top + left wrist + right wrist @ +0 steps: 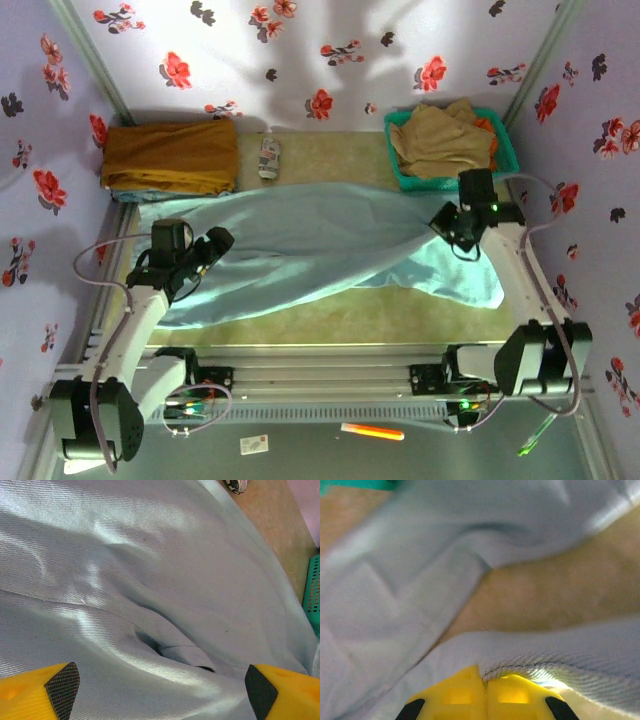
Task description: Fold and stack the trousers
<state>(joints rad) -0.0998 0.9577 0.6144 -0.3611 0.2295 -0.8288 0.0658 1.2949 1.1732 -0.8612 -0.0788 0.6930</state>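
Pale aqua-blue thin-cloth trousers (300,250): right gripper (484,681) clamped on edge, right end; left gripper (161,687) wide, empty, over left end.

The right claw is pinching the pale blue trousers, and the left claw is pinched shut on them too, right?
Not quite: the left claw is open, spread wide over the trousers, as the left wrist view shows. The right claw is pinching them.

No wording can be read: marks on the small patterned container (269,157) and the white card (256,445) are too small to make out.
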